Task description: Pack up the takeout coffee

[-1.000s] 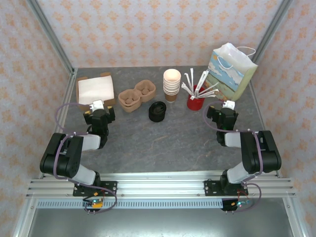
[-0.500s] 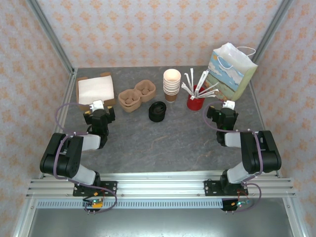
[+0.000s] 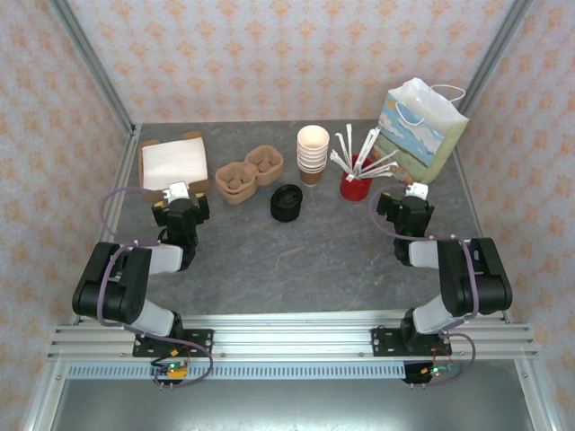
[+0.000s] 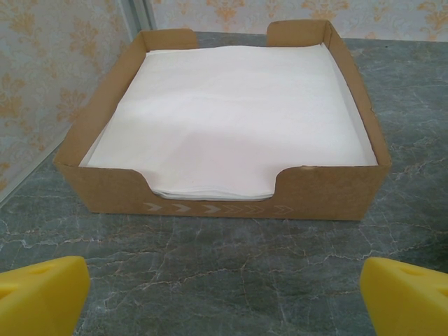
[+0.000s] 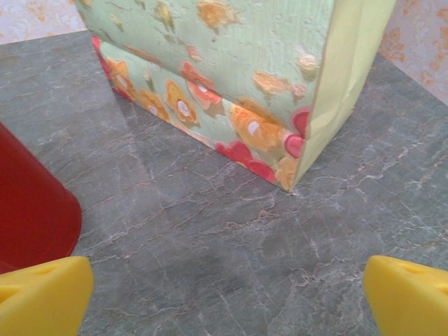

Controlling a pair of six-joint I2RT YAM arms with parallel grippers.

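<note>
The takeout coffee is out of view. A stack of lidless brown-and-white paper cups [image 3: 313, 153] stands at the back centre, and a black stack of round lids [image 3: 286, 202] sits in front of it. My left gripper [image 3: 179, 199] [image 4: 224, 301] hangs above the table, open and empty, facing the cardboard napkin box [image 3: 172, 164] [image 4: 224, 196]. On the right, my right gripper [image 3: 411, 203] [image 5: 227, 297] is also open and empty. It points at the base of the flowered paper bag [image 3: 424, 130] [image 5: 238, 77].
A two-cup pulp carrier [image 3: 249, 173] lies between the napkin box and the cups. A red cup of white stirrers [image 3: 356, 187] [image 5: 31, 203] stands left of the bag, close to my right gripper. Wallpapered walls close in the grey marble table [image 3: 296, 260].
</note>
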